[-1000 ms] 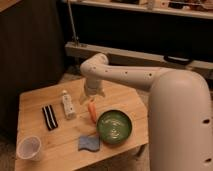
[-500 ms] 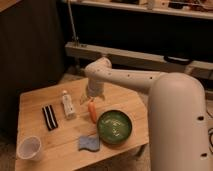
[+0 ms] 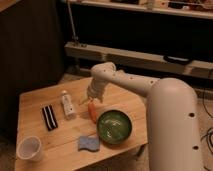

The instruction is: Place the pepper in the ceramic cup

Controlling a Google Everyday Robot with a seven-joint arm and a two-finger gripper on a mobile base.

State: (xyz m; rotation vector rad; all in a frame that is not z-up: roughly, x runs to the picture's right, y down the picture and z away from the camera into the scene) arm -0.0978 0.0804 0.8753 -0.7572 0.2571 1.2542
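A wooden tabletop (image 3: 40,131) stands in a dim room. At its near-left corner sits the ceramic cup (image 3: 29,148). Farther back, just left of the green bowl (image 3: 114,127), the pepper (image 3: 92,111) lies with its long axis running front to back. The end effector (image 3: 91,100) hangs at the pepper's far end; it is not gripping.

arm (image 3: 131,84): white, smooth, thick rounded tube
dots (image 3: 191,114): small, dark, scattered along shell
gripper (image 3: 92,102): at arm's end, directly over pepper (image 3: 93,112)

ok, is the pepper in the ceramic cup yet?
No, the pepper sits beside the green bowl, right under the hand, while the ceramic cup stands apart across the table.
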